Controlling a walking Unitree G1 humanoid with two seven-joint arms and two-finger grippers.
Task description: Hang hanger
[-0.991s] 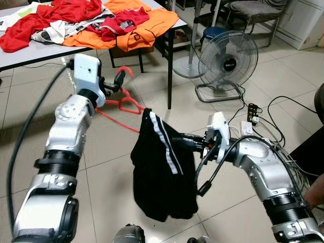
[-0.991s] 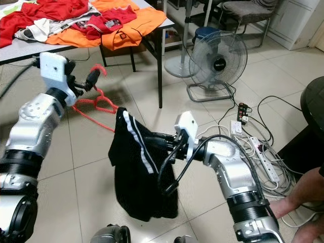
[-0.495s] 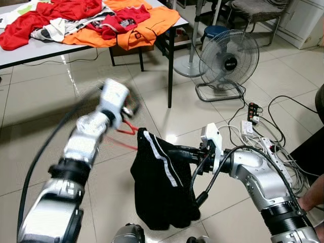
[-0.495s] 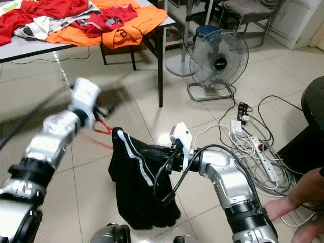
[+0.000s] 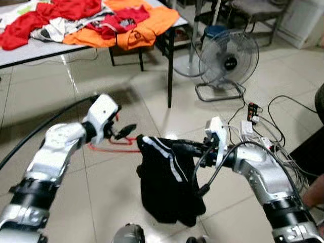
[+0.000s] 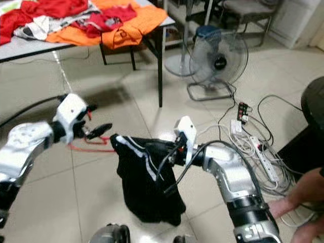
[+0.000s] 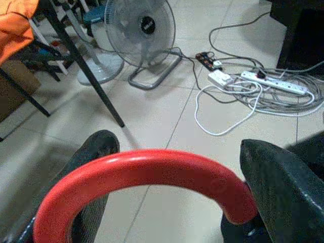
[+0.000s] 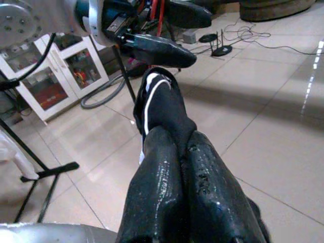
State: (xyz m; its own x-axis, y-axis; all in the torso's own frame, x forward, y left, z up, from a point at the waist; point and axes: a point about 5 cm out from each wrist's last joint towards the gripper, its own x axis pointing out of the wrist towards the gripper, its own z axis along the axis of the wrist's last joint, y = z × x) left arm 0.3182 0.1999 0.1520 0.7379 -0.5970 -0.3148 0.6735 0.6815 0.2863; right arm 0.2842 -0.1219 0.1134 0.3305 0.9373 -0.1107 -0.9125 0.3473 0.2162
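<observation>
A red plastic hanger point(image 5: 112, 149) is held in my left gripper point(image 5: 123, 133), which is shut on it near the hook. In the left wrist view the red hook point(image 7: 144, 172) arches between the two black fingers point(image 7: 93, 152). My right gripper point(image 5: 178, 147) is shut on a black garment with a white stripe point(image 5: 169, 187), which hangs from it above the floor. The left gripper's fingertips point at the garment's upper edge point(image 8: 161, 98) and stand just left of it, a short gap away.
A table point(image 5: 30, 49) with red and orange clothes stands at the back left. A floor fan point(image 5: 228, 56) stands at the back right, with power strips and cables point(image 5: 255, 119) on the tiles. A person's hand point(image 5: 314, 190) is at the right edge.
My left arm swung down and to the right, lowering the hook end of the red hanger, which already reached the garment. The right arm kept hold of the garment and shifted slightly.
</observation>
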